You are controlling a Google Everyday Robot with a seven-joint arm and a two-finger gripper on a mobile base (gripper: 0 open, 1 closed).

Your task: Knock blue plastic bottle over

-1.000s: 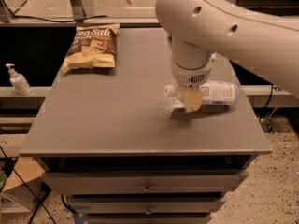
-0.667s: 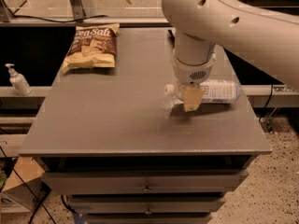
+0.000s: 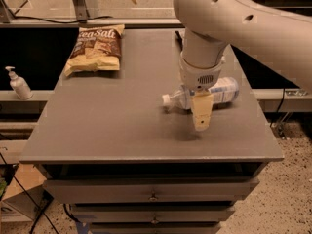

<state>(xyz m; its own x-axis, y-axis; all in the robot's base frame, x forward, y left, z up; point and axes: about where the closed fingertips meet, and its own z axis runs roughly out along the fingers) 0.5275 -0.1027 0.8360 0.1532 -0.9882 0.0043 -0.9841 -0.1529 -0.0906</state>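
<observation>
The blue plastic bottle lies on its side on the grey table, right of centre, with its white cap pointing left. The arm's wrist covers the bottle's middle. My gripper hangs from the white arm just in front of the bottle, its tan fingers pointing down toward the table's front edge, a little above the tabletop. It holds nothing that I can see.
A brown-and-yellow chip bag lies at the table's back left. A small white pump-dispenser bottle stands on a ledge left of the table. Drawers sit below the front edge. The big white arm fills the upper right.
The gripper has opened wider and turned slightly. The bottle lies on its side in all frames and has shifted a little to the left and turned slightly.
</observation>
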